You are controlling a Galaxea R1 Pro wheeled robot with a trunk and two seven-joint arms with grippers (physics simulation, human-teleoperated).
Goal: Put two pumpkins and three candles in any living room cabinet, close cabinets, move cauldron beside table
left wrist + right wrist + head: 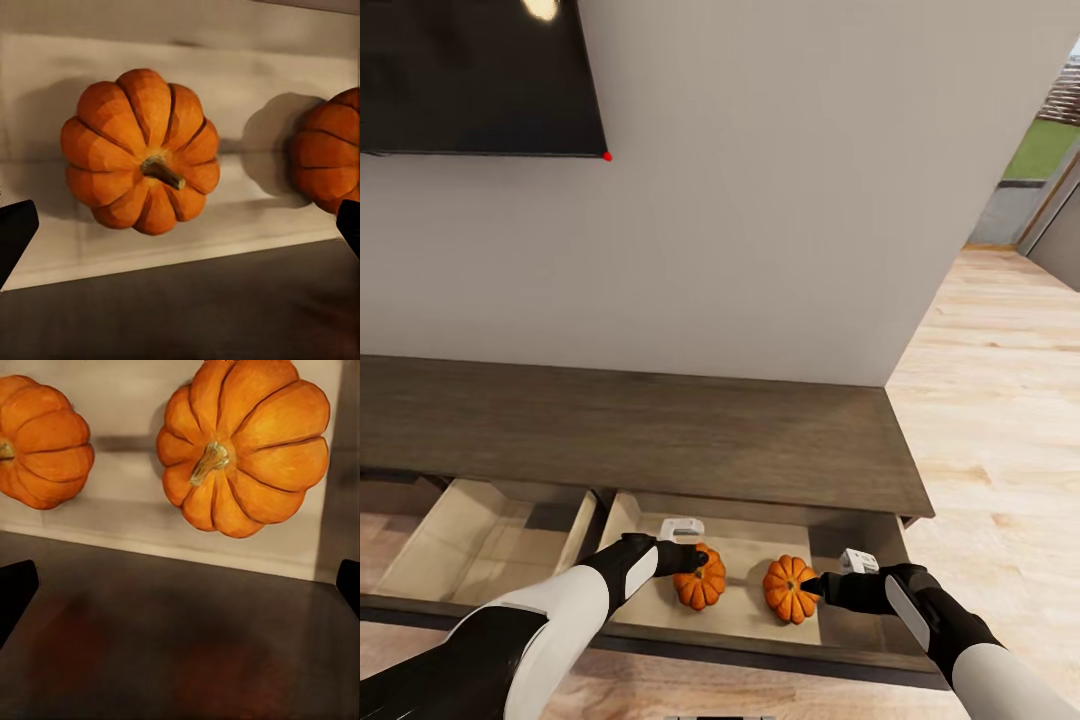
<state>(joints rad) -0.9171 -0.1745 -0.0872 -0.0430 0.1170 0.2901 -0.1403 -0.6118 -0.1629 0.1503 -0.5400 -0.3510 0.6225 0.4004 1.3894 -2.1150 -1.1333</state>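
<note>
Long low dark brown wooden cabinet [640,430], standing against a plain pale wall [780,200] below the corner of a black wall-mounted television screen [470,75]: two drawers stand pulled out from its front. Right-hand drawer [860,545], pale-lined: holds two small ribbed orange pumpkins with short dark stems, both resting upright on the drawer floor, apart from each other with a bare strip of lining between. Pumpkin nearer the cabinet's middle [701,582] [141,150] [41,439]; pumpkin nearer the cabinet's right end [791,589] [244,442] [330,150]. Left-hand drawer [485,540], same pale lining: no contents can be made out in the part that shows. Left gripper [685,558], black, hangs over the first pumpkin; its fingertips [15,232] show wide apart in the left wrist view with nothing between them. Right gripper [830,585], black, sits just beside the second pumpkin at its right-end side; its fingertips [15,589] likewise spread, gripping nothing. Light wood plank floor [1000,400] runs past the cabinet's right end.
</note>
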